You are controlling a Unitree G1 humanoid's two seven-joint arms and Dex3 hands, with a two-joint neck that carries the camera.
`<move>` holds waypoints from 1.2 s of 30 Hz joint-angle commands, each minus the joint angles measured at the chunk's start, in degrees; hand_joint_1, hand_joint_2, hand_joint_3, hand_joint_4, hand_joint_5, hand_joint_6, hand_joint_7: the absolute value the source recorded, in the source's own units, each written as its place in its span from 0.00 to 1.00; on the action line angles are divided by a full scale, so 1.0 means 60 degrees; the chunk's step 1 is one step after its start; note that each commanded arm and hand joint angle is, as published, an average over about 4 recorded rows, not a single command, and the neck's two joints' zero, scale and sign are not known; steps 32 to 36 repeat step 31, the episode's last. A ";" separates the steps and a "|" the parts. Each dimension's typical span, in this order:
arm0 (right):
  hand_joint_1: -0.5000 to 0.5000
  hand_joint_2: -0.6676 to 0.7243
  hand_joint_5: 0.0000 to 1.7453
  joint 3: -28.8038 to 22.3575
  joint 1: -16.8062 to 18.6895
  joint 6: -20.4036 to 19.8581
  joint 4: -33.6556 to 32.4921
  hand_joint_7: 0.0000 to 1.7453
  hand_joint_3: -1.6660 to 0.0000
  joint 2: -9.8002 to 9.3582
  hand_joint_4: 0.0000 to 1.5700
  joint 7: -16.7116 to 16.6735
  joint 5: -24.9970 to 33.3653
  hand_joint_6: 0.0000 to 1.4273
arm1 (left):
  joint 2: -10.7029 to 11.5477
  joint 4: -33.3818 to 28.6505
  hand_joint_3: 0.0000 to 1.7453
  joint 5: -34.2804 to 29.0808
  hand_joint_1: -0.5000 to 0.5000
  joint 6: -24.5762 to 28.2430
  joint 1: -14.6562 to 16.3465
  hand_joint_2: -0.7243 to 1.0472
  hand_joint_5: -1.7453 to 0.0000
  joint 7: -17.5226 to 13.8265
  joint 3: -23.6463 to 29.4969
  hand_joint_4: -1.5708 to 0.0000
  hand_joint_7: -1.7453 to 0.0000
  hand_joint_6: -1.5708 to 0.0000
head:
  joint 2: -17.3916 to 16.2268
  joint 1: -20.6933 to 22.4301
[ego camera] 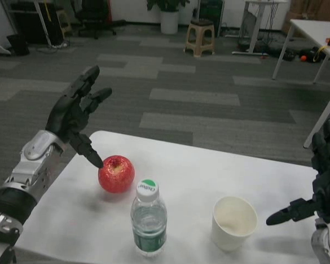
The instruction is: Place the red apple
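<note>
A red apple [116, 174] sits on the white table [203, 165], left of centre. My left hand [77, 115] hovers just above and left of it, fingers spread, with the thumb tip close to or touching the apple's upper left side; it holds nothing. My right hand [319, 187] waits at the right edge of the view, fingers apart and empty, thumb pointing toward the cup.
A clear water bottle [149, 219] with a green-and-white cap stands just in front and right of the apple. A white paper cup [234, 222] stands further right. Beyond the table lie grey carpet, a beige stool [200, 37] and another white table [322, 38].
</note>
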 commanded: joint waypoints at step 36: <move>0.08 1.00 0.00 -0.0218 -0.0020 0.0016 -0.0972 0.00 1.00 -0.0288 0.00 0.0019 0.0029 0.00 | 0.0302 -0.1245 0.00 -0.2117 0.00 0.3365 0.0105 0.25 0.76 -0.1132 0.0912 1.00 1.00 1.00 | -0.0020 -0.1067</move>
